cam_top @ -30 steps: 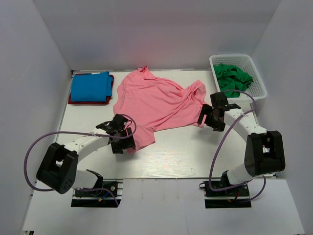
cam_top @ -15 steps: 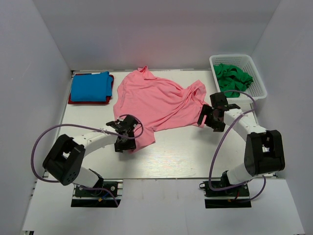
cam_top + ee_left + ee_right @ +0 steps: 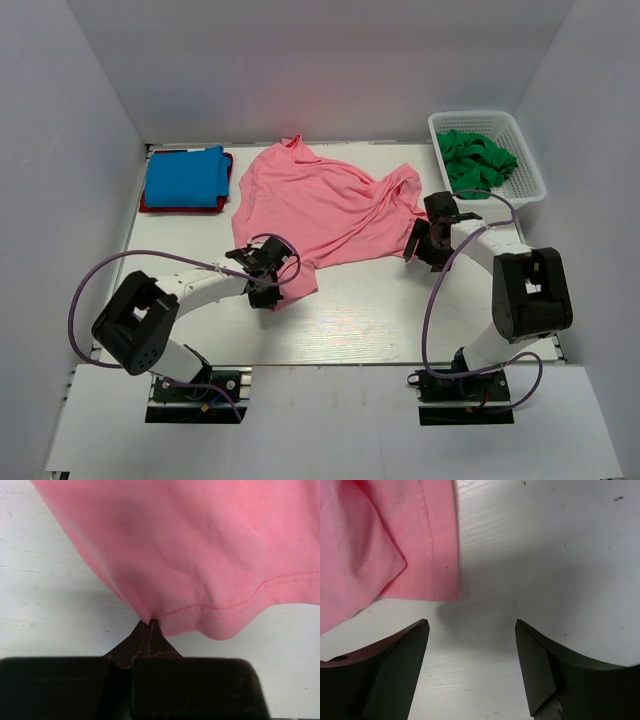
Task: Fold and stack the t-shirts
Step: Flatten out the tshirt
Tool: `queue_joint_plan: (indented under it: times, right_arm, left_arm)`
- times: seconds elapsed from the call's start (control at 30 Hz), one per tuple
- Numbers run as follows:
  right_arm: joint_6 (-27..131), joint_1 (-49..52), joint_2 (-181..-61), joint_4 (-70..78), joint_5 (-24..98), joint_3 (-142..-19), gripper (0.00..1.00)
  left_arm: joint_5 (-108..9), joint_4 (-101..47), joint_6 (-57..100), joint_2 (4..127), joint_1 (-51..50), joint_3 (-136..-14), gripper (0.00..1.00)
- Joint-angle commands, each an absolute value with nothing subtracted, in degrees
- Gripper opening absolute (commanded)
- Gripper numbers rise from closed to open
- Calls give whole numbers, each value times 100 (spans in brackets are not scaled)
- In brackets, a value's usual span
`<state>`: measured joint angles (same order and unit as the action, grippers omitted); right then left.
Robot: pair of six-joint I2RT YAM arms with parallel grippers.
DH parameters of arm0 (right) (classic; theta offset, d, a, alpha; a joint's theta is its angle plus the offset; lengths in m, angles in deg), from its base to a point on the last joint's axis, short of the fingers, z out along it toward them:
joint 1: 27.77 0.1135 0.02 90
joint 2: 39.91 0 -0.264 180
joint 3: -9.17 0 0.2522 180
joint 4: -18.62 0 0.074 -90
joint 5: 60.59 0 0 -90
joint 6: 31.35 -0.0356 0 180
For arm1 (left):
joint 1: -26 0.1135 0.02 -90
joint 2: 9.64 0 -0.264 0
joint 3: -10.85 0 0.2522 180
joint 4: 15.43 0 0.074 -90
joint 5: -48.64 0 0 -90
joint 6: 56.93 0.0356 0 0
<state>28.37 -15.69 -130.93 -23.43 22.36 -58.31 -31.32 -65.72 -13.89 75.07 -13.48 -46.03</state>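
Pink t-shirt (image 3: 320,205) lies spread mid-tabletop (image 3: 380,320); looks light, limp, drapey. Left gripper (image 3: 149,626) jaws clenched on near hem corner. Right gripper (image 3: 470,645) jaws released, just beside the far-side stitched edge. Best grabbed at hems and corners.

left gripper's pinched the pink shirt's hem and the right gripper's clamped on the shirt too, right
Not quite. The left gripper is shut on the salmon pink t-shirt at its hem, but the right gripper is open and holds nothing. The right wrist view shows its jaws apart over the table, beside the cloth's stitched edge.
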Motion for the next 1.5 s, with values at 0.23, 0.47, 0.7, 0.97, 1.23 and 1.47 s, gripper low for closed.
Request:
queue_joint_plan:
  times: [0.23, 0.47, 0.7, 0.97, 1.23, 1.47]
  right_arm:
    - [2604, -1547, -13728, -1562, 2281, -6216, 63]
    - [2499, -1538, -13870, -1438, 2650, -6243, 18]
    - [2551, -1538, -13571, -1737, 2598, -6050, 36]
    - [2639, -1459, -13650, -1737, 2650, -6111, 38]
    - [2630, -1397, -13773, -1729, 2722, -6251, 0]
    - [3007, -1415, -12781, -1807, 2405, -6575, 0]
  left_arm:
    - [-3099, -6751, -1588, 7711, -1390, -4080, 0]
    - [-2870, -6935, -1641, 7439, -1390, -4080, 0]
    - [-2818, -7006, -1641, 7333, -1390, -4132, 0]
    - [-2765, -7058, -1694, 7333, -1390, -4132, 0]
    - [-2659, -7119, -1747, 7123, -1390, -4307, 0]
    - [-1265, -7779, -1791, 6175, -1390, -5904, 0]
